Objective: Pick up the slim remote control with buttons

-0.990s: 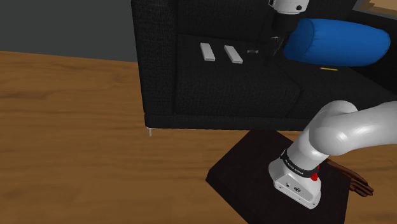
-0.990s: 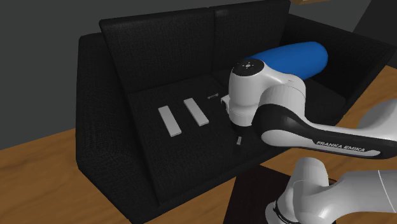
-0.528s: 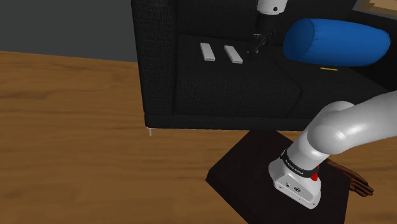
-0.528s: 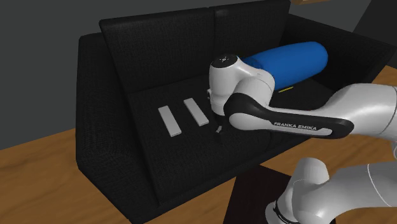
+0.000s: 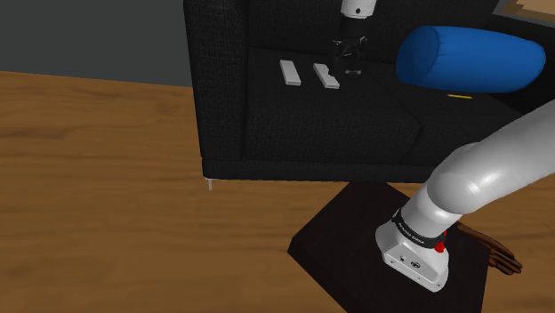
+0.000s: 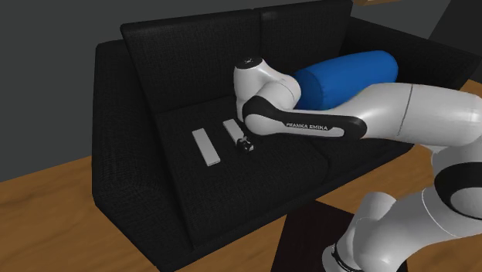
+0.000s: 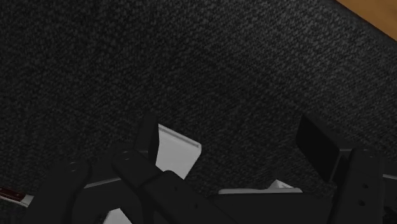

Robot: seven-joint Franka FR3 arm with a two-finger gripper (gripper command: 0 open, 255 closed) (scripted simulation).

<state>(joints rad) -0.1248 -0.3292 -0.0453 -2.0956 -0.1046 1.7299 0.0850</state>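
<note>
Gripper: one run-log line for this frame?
gripper: open | over: remote nearer bolster | held: nothing | other remote: flat on sofa | phase: pre-grasp

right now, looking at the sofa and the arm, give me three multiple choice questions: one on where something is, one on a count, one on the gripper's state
1. The white slim remotes lie:
A on a shelf
B on the seat of the black sofa
C in a drawer

2. How many remotes are there?
A one
B two
C four

3. The gripper is:
A open
B shut on a remote
C shut on a cup

Answers:
1 B, in the shoulder view both rest flat on the seat cushion.
2 B, two lie side by side on the seat.
3 A, the wrist view shows its fingers standing apart with nothing clasped between them.
</note>
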